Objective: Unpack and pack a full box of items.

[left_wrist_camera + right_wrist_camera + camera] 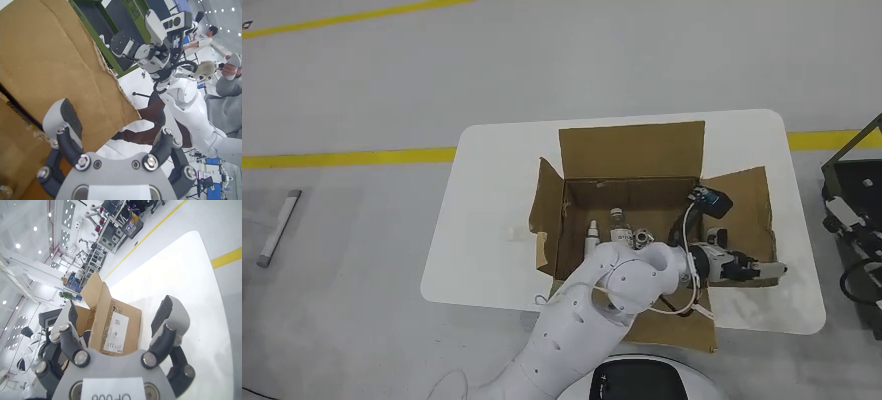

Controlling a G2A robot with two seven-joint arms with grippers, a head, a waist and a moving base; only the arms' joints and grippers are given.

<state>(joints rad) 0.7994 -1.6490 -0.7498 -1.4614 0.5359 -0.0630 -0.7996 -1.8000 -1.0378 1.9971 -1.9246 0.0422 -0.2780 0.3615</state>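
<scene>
Open box (632,205) sits mid-frame on the white bench (482,260), bottles (594,235) inside. Left pincer (115,113) — spread apart — hangs at a cardboard flap (56,56); right pincer (119,309), likewise spread, hovers off the bench's right end.

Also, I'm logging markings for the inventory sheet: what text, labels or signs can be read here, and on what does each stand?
White label on the side of the box: print too small to read.
Printed symbols above it: too small to read.
White tag behind the right gripper: upside down, cut off at the edge, not readable whole.
Lettering on the green frame: partly hidden, no whole word.
</scene>
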